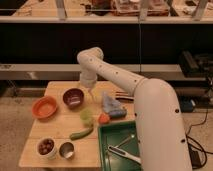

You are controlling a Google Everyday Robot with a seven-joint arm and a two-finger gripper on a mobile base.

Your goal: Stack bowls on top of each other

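Note:
A dark purple bowl (73,98) sits on the wooden table (55,127) at the back left of centre. A slightly wider orange bowl (45,107) sits just to its left, apart from it. Both are upright and empty. My gripper (90,90) hangs from the white arm just right of the purple bowl's rim, a little above the table. It holds nothing that I can see.
A small white bowl of dark round things (46,146) and a shiny metal cup (66,149) stand at the front left. A green cucumber (81,133), a green cup (87,116), an orange-red object (103,119), a blue cloth (113,105) and a green tray (107,137) with utensils lie to the right.

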